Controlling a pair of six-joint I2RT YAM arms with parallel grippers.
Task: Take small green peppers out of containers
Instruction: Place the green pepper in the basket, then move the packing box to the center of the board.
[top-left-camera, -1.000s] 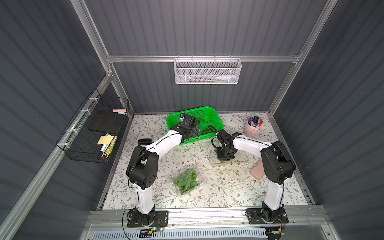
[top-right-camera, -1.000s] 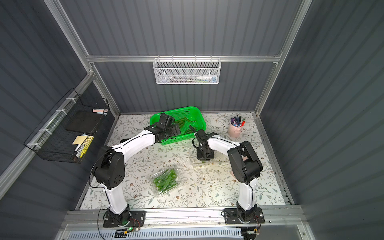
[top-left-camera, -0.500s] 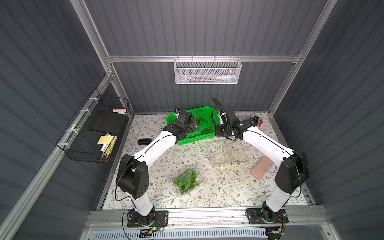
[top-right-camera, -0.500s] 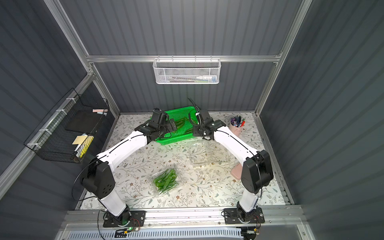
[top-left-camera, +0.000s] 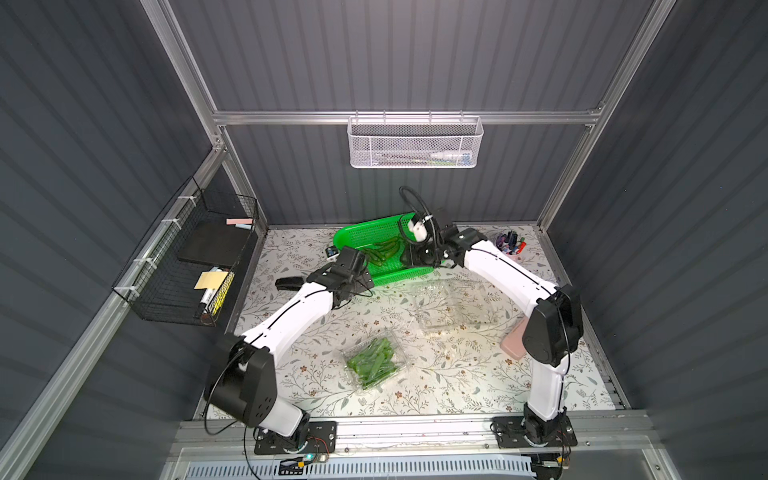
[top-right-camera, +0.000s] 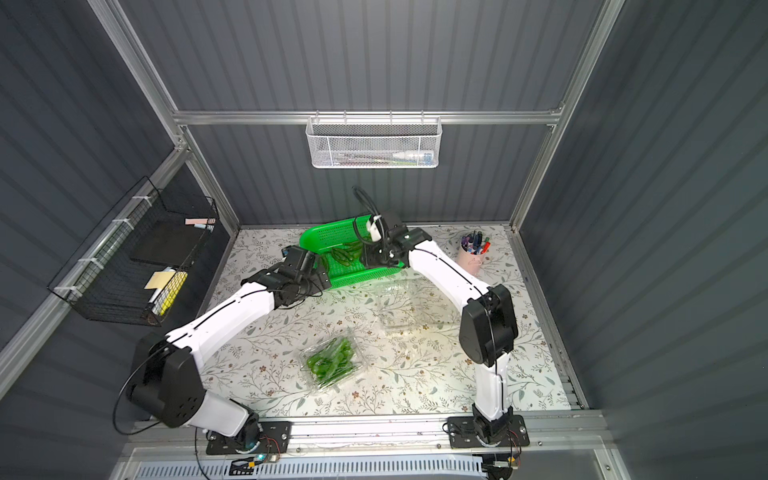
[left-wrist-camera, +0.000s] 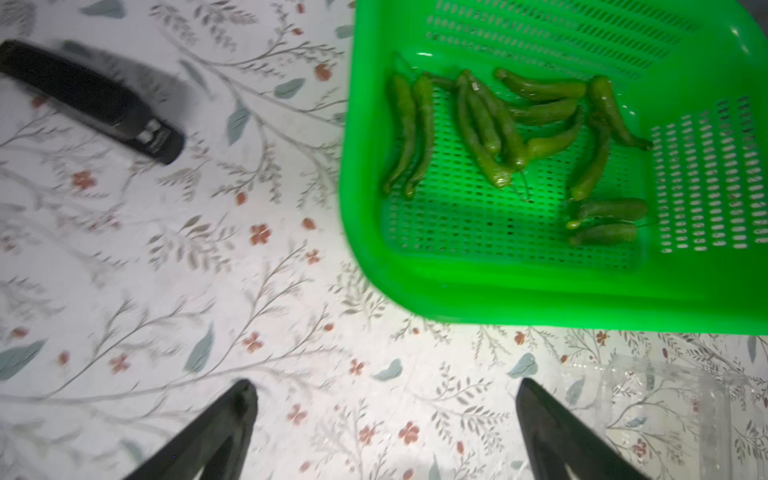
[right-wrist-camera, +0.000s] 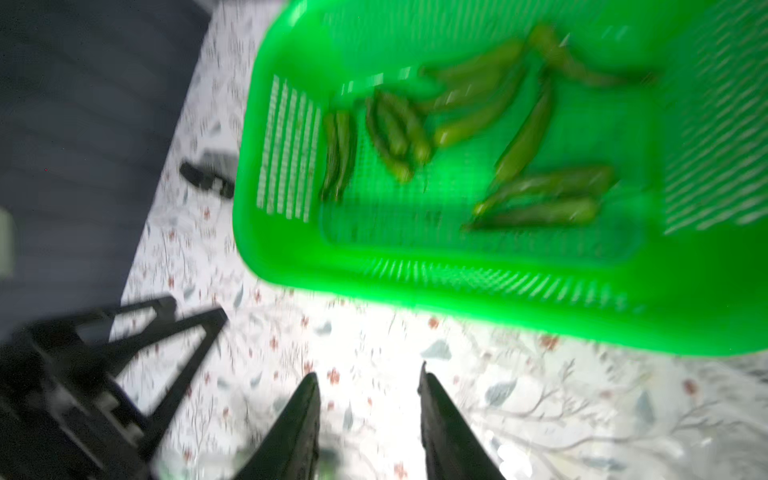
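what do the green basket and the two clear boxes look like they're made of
The green basket looks like glossy moulded plastic: saturated colour, slotted walls, shiny rim. The empty clear box and the full clear box seem thin transparent plastic: the floral tabletop shows through, edges glint.

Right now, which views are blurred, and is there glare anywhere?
Right wrist view: heavy motion blur, with the peppers and basket smeared. Left wrist view: peppers sharp, the black object slightly blurred. Both top views: sharp, with a bright patch on the table near the front, and reflections that make the empty container hard to see.
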